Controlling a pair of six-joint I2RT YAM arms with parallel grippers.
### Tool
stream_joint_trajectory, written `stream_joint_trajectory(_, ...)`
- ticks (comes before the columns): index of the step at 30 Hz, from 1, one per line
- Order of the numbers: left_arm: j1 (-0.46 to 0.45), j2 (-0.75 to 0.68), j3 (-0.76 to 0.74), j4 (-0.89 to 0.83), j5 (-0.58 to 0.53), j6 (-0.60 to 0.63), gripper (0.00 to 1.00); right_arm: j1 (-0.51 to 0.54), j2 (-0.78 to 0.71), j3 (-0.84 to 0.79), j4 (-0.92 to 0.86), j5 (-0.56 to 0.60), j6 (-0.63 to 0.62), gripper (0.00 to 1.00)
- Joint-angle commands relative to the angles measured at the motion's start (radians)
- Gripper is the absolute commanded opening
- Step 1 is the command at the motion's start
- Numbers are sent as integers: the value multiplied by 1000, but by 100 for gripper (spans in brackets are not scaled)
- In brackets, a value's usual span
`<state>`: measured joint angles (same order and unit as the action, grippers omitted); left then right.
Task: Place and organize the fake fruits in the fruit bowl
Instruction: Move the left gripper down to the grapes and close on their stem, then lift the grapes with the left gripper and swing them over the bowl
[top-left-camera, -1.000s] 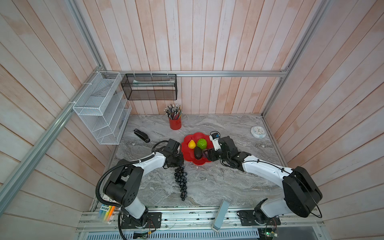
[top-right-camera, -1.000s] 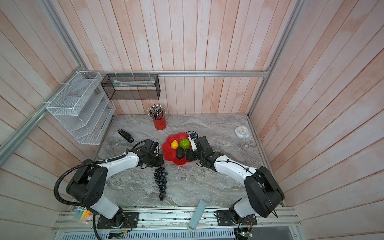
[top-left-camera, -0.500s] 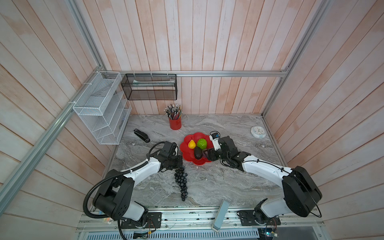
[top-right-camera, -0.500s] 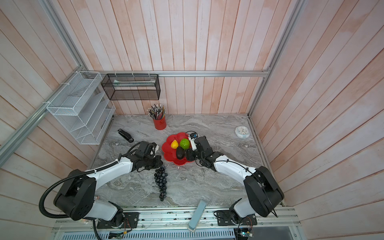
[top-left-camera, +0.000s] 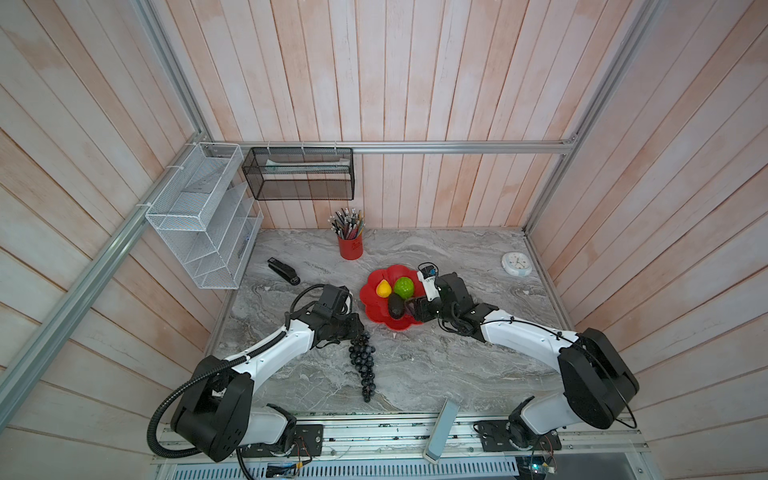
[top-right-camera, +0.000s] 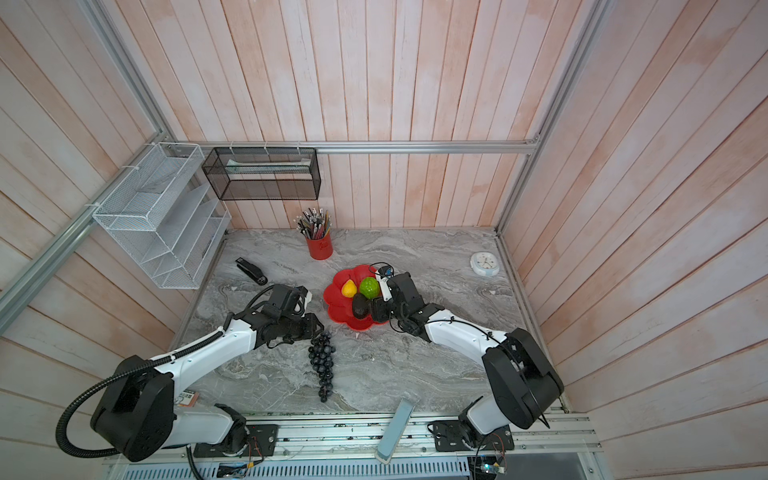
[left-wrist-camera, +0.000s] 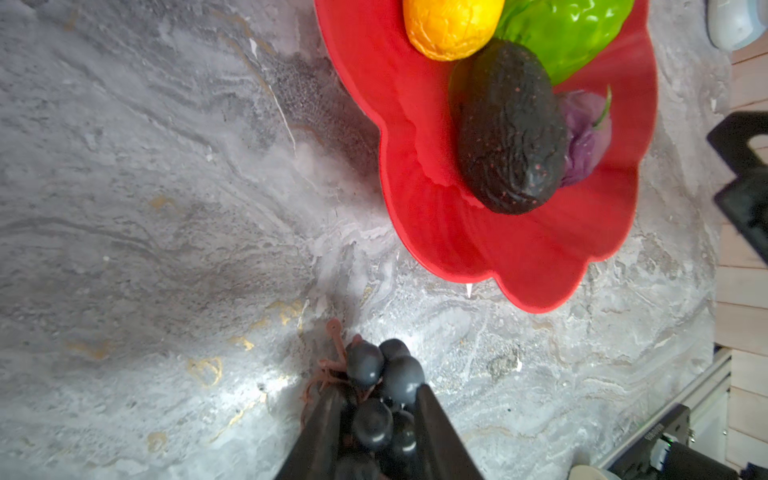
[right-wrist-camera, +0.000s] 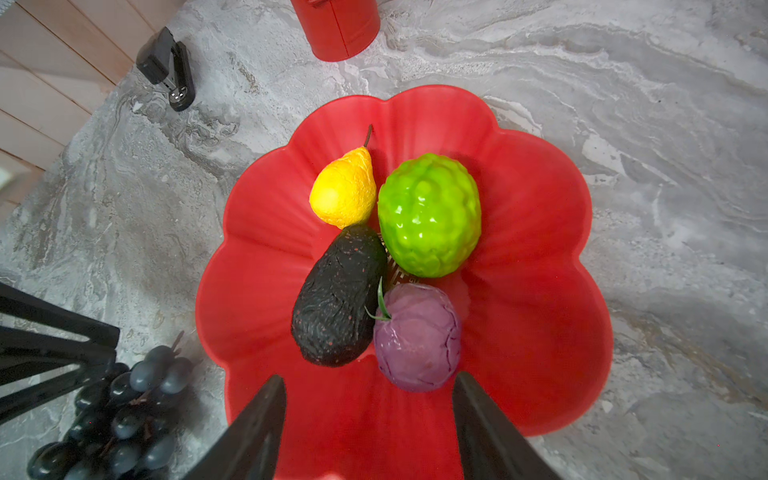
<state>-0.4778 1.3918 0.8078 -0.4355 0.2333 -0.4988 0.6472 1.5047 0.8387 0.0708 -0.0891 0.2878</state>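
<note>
The red scalloped fruit bowl (top-left-camera: 372, 309) (top-right-camera: 336, 309) (right-wrist-camera: 540, 291) holds a yellow pear (right-wrist-camera: 345, 195), a bumpy green ball (right-wrist-camera: 430, 216), a dark avocado (right-wrist-camera: 338, 299) and a small purple fruit (right-wrist-camera: 417, 336). A long dark grape bunch (top-left-camera: 362, 365) (top-right-camera: 323, 361) lies on the marble, nearer the front than the bowl's left side. My left gripper (top-left-camera: 355, 332) (left-wrist-camera: 377, 392) is at the bunch's stem end. Its jaws stand apart with the top grapes (left-wrist-camera: 374, 419) between them. My right gripper (top-left-camera: 415, 309) (right-wrist-camera: 370, 378) hovers open over the bowl's near right part, beside the purple fruit, with nothing between its fingers.
A red pencil cup (top-left-camera: 350, 247) stands behind the bowl and a black stapler (top-left-camera: 284, 271) lies at the left. A white clock (top-left-camera: 516, 264) sits at the far right. Wire racks (top-left-camera: 199, 220) hang on the left wall. A grey slab (top-left-camera: 442, 428) leans at the front rail.
The left arm has drawn back a little from the bowl's edge toward the bunch, and its jaws have parted around the top grapes. The right arm has not moved.
</note>
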Motion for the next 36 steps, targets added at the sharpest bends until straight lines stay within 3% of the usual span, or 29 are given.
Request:
stream_joint_trajectory(1, 4, 63, 100, -35, -33, 60, 39, 14, 4, 16, 13, -5, -8, 64)
stream_joint_trajectory(7, -11, 193, 219, -160, -48, 133, 56, 14, -39, -32, 30, 31, -11, 65)
stream_joint_trajectory(19, -116, 300, 229, -217, -137, 106, 55, 15, -53, -97, 72, 47, -20, 65)
stream_joint_trajectory(24, -119, 312, 206, -199, -174, 90, 43, 14, -45, -105, 80, 50, -32, 65)
stream_joint_trajectory(27, -119, 314, 209, -191, -191, 85, 28, 14, -42, -101, 71, 44, -33, 65)
stream_joint_trajectory(33, -119, 232, 185, -170, -203, 87, 11, 14, -57, -107, 70, 49, -27, 65)
stream_joint_trajectory(36, -119, 166, 155, -153, -185, 86, 8, 14, -61, -105, 66, 48, -22, 65)
